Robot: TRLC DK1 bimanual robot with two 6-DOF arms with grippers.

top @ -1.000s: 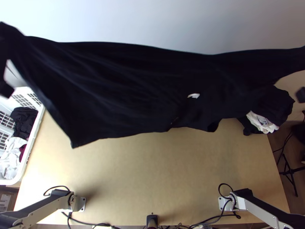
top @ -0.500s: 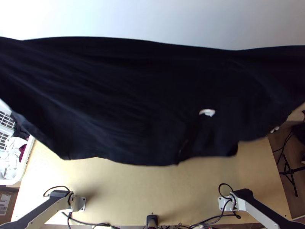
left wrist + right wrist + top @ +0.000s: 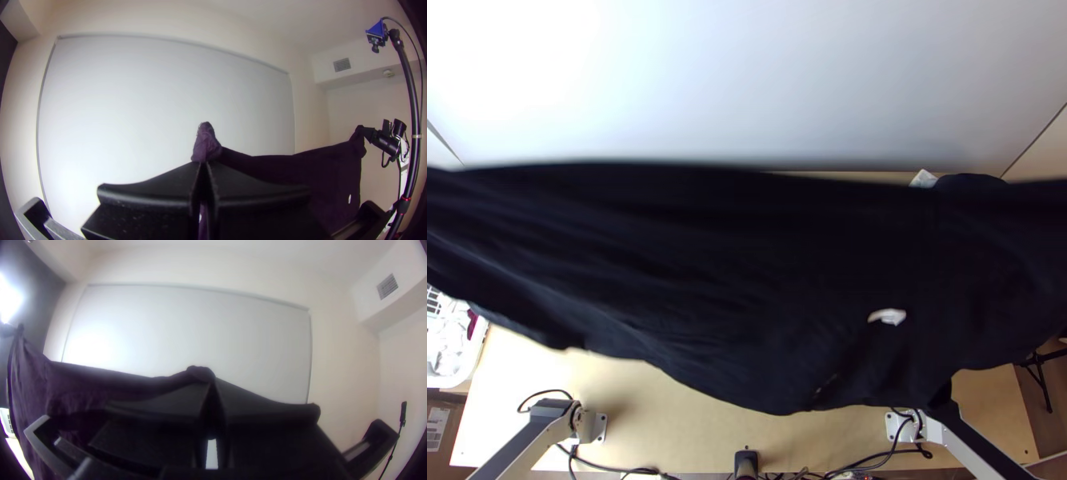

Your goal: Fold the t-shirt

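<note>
The black t-shirt (image 3: 723,272) hangs stretched out in the air high above the table, across nearly the whole top view, with a small white patch on it. In the left wrist view my left gripper (image 3: 203,166) is shut on a bunched tip of the t-shirt (image 3: 207,144), and the cloth runs from there to the other arm's gripper. My right gripper (image 3: 211,391), in the right wrist view, is shut on another upper part of the t-shirt (image 3: 98,382). The cloth's lower edge sags toward the arms' bases.
A white basket (image 3: 471,352) with clothes stands at the table's left. The wooden table (image 3: 691,432) shows below the cloth, with cables and a small black device (image 3: 746,462) at its near edge. Other cloth (image 3: 971,182) lies at the far right, partly behind the t-shirt.
The held t-shirt has moved nearer to the arms' bases in the top view, its upper and lower edges both lower in the picture. Both arms have moved along with it.
</note>
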